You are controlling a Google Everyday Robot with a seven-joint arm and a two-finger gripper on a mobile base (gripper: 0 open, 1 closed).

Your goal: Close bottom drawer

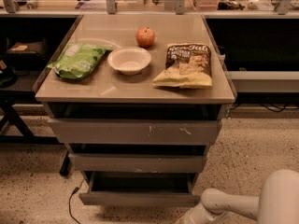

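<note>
The bottom drawer (pixel 139 199) is the narrowest of three grey-brown drawers under the tabletop. It stands partly pulled out, and its shallow dark tray (pixel 140 183) shows behind the plain flat front. My white arm (pixel 233 203) comes in from the bottom right. My gripper (pixel 188 217) is at the lower edge of the camera view, just below and right of the drawer front's right end, and is mostly cut off by the frame.
Above are the mid-width drawer (pixel 136 163) and the widest, scratched drawer (pixel 135 131). On the tabletop (pixel 117 90) lie a green bag (pixel 77 59), a white bowl (pixel 129 59), an apple (pixel 145 36) and a chip bag (pixel 186 65). A black cable (pixel 71 202) lies on the floor at left.
</note>
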